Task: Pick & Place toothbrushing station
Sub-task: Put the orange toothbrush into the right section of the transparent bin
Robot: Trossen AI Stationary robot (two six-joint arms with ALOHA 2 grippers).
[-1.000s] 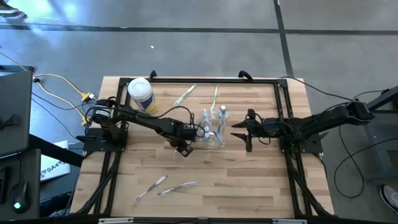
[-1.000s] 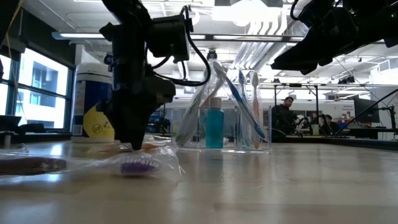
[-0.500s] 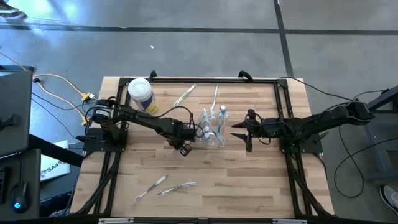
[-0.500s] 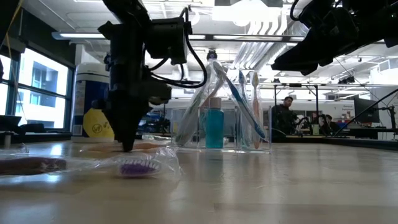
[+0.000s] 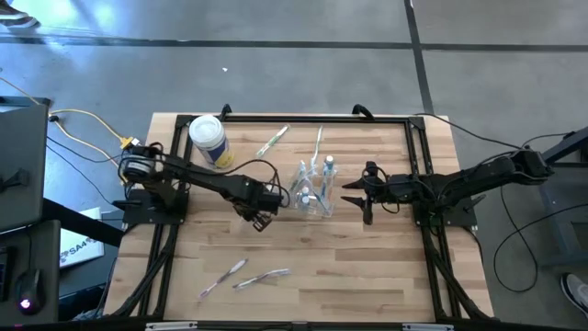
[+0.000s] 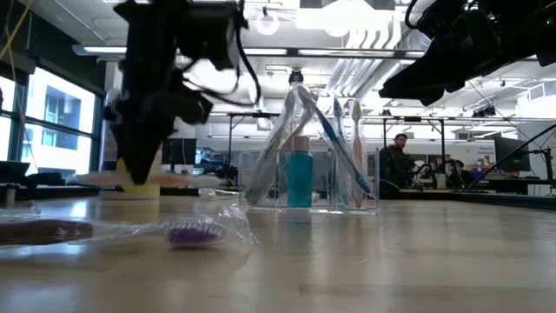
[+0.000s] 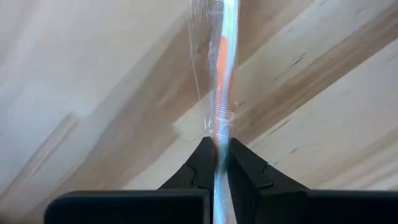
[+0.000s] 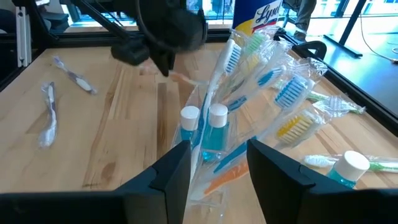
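Two claws at mid-worktop. Left claw [image 5: 260, 219] clamped on wrapped toothbrush [image 7: 222, 93], pinched near its middle so both ends stick out, just left of clear holder [image 5: 312, 195]. Holder stands at worktop centre, already stocked with brushes and small blue bottles [image 8: 210, 127]. Right claw [image 5: 360, 195] waits just right of holder, fingers apart, likely to steady it. Two more brushes [image 5: 246, 274] lie near edge.

We have a light wood plank tabletop [image 5: 367, 267] with a black frame along its edges. Directly on it: the white tub [image 5: 207, 140] at the far left corner, two wrapped toothbrushes [image 5: 294, 140] near the far edge, the clear holder [image 5: 312, 188] with brushes and small bottles mid-table, and two more wrapped toothbrushes [image 5: 246, 274] near the front edge.
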